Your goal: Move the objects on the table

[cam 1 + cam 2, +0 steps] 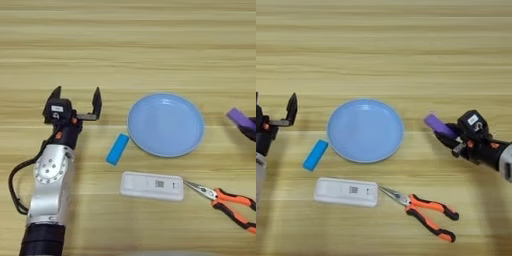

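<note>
Plate point(365, 130) mid-counter point(150, 45); far half bare. Blue block point(117, 149) just left of plate; remote point(151, 185) near front edge, pliers point(423, 210) tip touching it. Left gripper point(77, 97) jaws open, empty. Right gripper point(448, 136) jaws clamp purple block point(438, 125); fingertips partly hidden.

A robot test bench, most likely a lab or workshop setup.

A broad light wooden worktop point(130, 40) with plank grain fills both views, and no walls or furniture show. On it lie unrelated small props: a round light-blue plate point(365, 130), a bright-blue block point(117, 149), a white remote-like device point(152, 185) and orange-handled pliers point(426, 210). Metal robot arms reach in from both sides, one with exposed black cabling point(15, 187).
</note>
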`<state>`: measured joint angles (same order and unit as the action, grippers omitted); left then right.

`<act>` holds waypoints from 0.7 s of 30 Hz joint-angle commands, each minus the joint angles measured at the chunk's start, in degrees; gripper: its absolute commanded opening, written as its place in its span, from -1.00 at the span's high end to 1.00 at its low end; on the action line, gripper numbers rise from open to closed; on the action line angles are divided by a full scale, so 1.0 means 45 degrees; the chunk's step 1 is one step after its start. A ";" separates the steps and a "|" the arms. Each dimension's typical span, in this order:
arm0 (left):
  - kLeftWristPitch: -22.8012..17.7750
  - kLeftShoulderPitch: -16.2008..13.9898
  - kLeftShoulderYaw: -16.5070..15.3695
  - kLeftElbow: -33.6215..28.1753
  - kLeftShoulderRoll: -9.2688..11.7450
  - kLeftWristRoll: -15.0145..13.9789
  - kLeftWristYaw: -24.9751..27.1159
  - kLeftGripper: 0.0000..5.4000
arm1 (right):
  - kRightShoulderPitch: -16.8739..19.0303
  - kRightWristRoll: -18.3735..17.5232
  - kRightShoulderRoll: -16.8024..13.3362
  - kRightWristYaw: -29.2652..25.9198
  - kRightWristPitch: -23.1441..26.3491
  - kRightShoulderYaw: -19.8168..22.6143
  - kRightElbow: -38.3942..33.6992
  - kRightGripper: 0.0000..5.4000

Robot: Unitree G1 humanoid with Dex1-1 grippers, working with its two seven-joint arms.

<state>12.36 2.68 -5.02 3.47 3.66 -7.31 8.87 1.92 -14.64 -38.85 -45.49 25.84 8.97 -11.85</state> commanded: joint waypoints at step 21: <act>0.0183 0.0271 0.0010 0.0247 0.0077 0.0069 0.0142 -1.00 | -0.0009 0.0830 -0.0446 -0.0978 -0.2208 -0.0844 0.3626 0.48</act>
<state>12.82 3.10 -5.27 4.09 3.59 -7.22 9.22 2.52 -11.24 -40.16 -49.21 16.67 5.66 3.88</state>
